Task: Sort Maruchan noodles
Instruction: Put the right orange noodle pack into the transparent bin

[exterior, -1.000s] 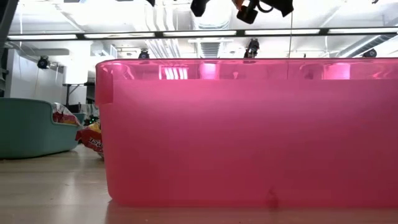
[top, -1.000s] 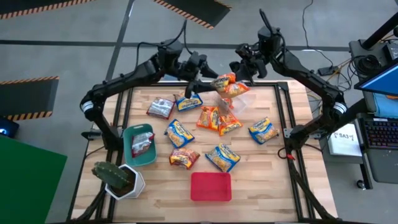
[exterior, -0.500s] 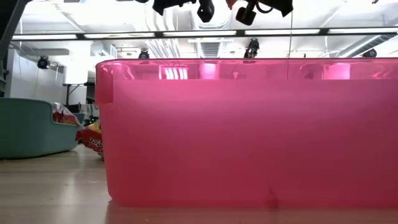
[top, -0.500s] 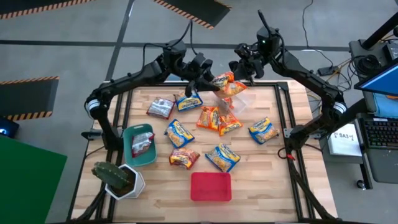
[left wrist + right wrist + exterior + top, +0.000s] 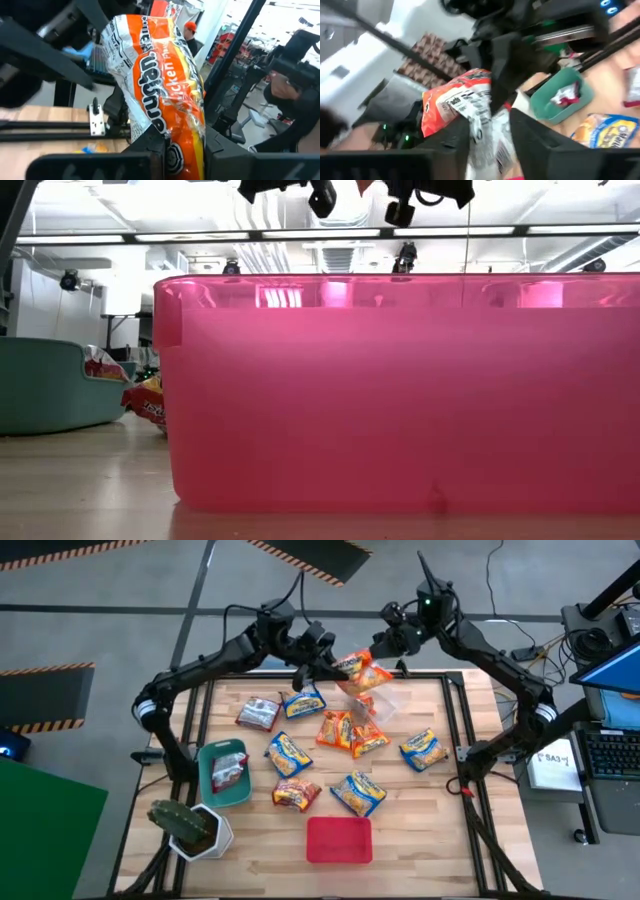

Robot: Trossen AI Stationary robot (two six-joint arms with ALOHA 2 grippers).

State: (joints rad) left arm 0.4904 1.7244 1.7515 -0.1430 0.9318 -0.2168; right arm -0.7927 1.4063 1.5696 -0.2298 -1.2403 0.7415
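Note:
An orange noodle packet (image 5: 360,668) hangs in the air over the table's far edge, between my two grippers. My left gripper (image 5: 328,665) is shut on its left end. My right gripper (image 5: 385,645) stands open at its right end, with the packet (image 5: 470,102) between the parted fingers. More Maruchan noodles lie flat on the table: blue-and-yellow packets (image 5: 288,753), orange ones (image 5: 335,728) and silver-red ones (image 5: 258,712). One silver-red packet lies in the teal bin (image 5: 212,785). My left gripper pinches the orange packet's end (image 5: 186,142) between its two fingers, coming level from the table's left side. The packet stands out beyond the fingers, lifted clear of the table. My right gripper has a finger on either side of the packet's other end (image 5: 487,125); I cannot tell whether they touch it.
A clear bin (image 5: 385,703) stands on the table under the held packet. The red bin (image 5: 339,840) sits at the near edge and fills the low view. A potted cactus (image 5: 185,823) stands at the near left, beside the teal bin.
My left gripper has stayed beside the orange packet held aloft by my right gripper, and has shut on its left end. The packet has stayed lifted over the far edge.

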